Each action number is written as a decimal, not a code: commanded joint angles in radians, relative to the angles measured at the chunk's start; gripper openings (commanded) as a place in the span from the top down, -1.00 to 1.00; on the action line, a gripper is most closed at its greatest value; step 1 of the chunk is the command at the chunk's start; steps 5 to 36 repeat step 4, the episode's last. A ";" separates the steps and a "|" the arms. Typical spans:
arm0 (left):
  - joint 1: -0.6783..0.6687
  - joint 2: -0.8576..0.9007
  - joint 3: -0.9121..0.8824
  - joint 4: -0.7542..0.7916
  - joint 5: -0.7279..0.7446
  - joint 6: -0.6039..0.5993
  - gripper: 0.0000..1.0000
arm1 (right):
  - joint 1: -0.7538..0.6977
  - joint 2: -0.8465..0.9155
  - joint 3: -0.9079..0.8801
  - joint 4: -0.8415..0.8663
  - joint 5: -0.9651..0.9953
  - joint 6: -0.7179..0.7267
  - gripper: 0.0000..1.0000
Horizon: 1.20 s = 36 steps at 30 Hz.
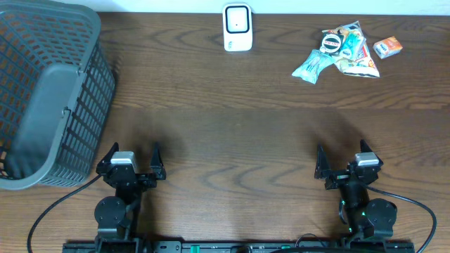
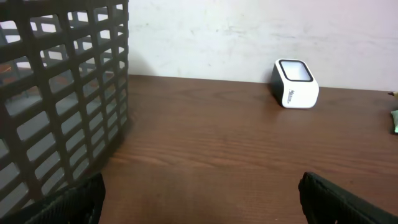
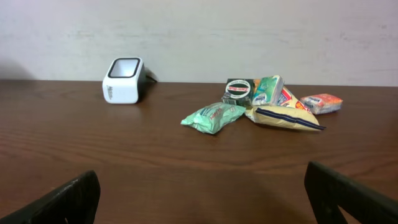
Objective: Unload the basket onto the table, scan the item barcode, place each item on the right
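Much table (image 1: 235, 151) separates left gripper (image 1: 134, 150) from right gripper (image 1: 341, 148).

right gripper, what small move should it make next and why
Probably reach forward toward the green packet, the nearest of the snack pile. The right gripper is open, empty and well short of the items, so nothing can meet the scanner until an item is picked up.

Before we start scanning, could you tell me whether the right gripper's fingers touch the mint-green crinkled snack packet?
Apart. The overhead view shows brown wooden table between the open right gripper and the mint-green crinkled snack packet.
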 commanded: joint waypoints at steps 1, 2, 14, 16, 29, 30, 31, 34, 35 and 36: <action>0.004 -0.007 -0.018 -0.034 0.002 0.018 -0.95 | 0.008 -0.006 -0.002 -0.004 0.001 -0.014 -0.99; 0.004 -0.007 -0.018 -0.034 0.002 0.018 -0.96 | 0.008 -0.006 -0.002 -0.004 0.001 -0.014 -0.98; 0.004 -0.007 -0.018 -0.034 0.002 0.018 -0.95 | 0.008 -0.006 -0.002 -0.004 0.001 -0.014 -0.99; 0.004 -0.007 -0.018 -0.034 0.002 0.018 -0.95 | 0.008 -0.006 -0.002 -0.004 0.001 -0.014 -0.99; 0.004 -0.007 -0.018 -0.034 0.002 0.018 -0.95 | 0.008 -0.006 -0.002 -0.004 0.001 -0.014 -0.99; 0.004 -0.007 -0.018 -0.034 0.002 0.018 -0.95 | 0.008 -0.006 -0.002 -0.004 0.001 -0.014 -0.99; 0.004 -0.007 -0.018 -0.034 0.002 0.018 -0.95 | 0.008 -0.006 -0.002 -0.004 0.001 -0.014 -0.99; 0.004 -0.007 -0.018 -0.034 0.002 0.018 -0.95 | 0.008 -0.006 -0.002 -0.004 0.001 -0.014 -0.99; 0.004 -0.007 -0.018 -0.034 0.002 0.018 -0.95 | 0.008 -0.006 -0.002 -0.004 0.001 -0.014 -0.99; 0.004 -0.007 -0.018 -0.034 0.002 0.018 -0.95 | 0.008 -0.006 -0.002 -0.004 0.001 -0.014 -0.99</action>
